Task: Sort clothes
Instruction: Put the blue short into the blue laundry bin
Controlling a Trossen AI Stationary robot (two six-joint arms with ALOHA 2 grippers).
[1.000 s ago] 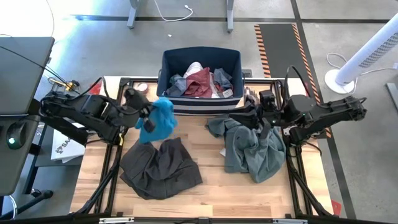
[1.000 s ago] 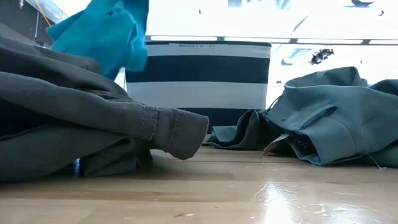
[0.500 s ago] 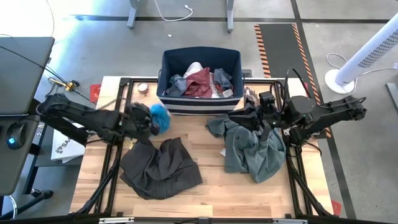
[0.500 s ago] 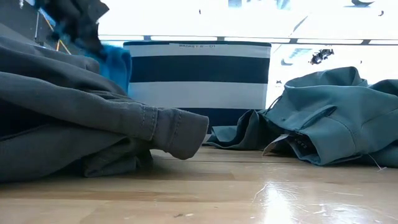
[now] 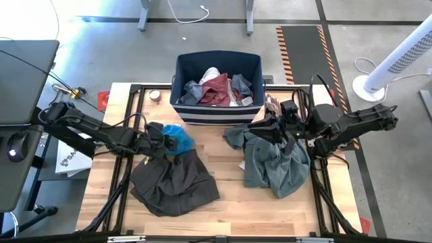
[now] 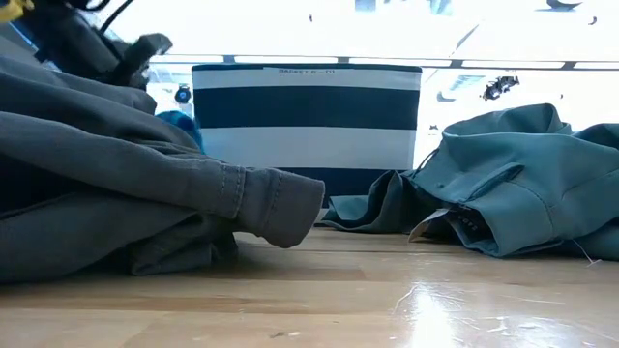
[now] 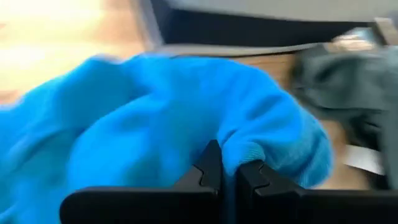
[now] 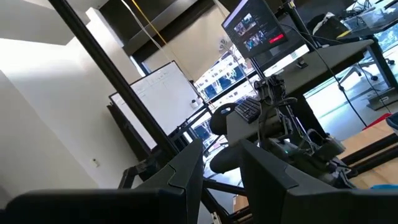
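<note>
1. From overhead, the left claw (image 5: 164, 137) sits low over the wooden counter (image 5: 229, 202), clamped tight on the bright blue piece (image 5: 177, 138). That bundle rests at the twelve o'clock edge of the dark grey-brown trousers (image 5: 172, 181), which lie spread on the counter's left half. At twelve o'clock from the blue piece stands the navy bin with white stripes (image 5: 217, 84), holding a maroon piece (image 5: 217, 88), a white piece (image 5: 209, 73) and grey items. The grey-green shirt (image 5: 273, 162) lies crumpled on the right half, at three o'clock from the trousers and well apart from them. The right claw (image 5: 268, 126) hovers over the shirt's twelve o'clock edge; whether it touches the fabric, I cannot tell.

2. At counter height, the trousers (image 6: 116, 184) fill the left foreground, one cuff pointing toward the bin (image 6: 308, 121). A sliver of blue piece (image 6: 181, 124) shows behind them, at nine o'clock from the bin. The shirt (image 6: 513, 184) heaps up at three o'clock.

3. Through the left wrist camera, the left claw (image 7: 229, 177) has its fingers pressed together, pinching a fold of the blue piece (image 7: 155, 118).

4. Through the right wrist camera, the right claw (image 8: 221, 165) points up into the room with its fingers parted and nothing between them; a monitor (image 8: 258, 28) and a whiteboard (image 8: 158, 93) stand beyond.
</note>
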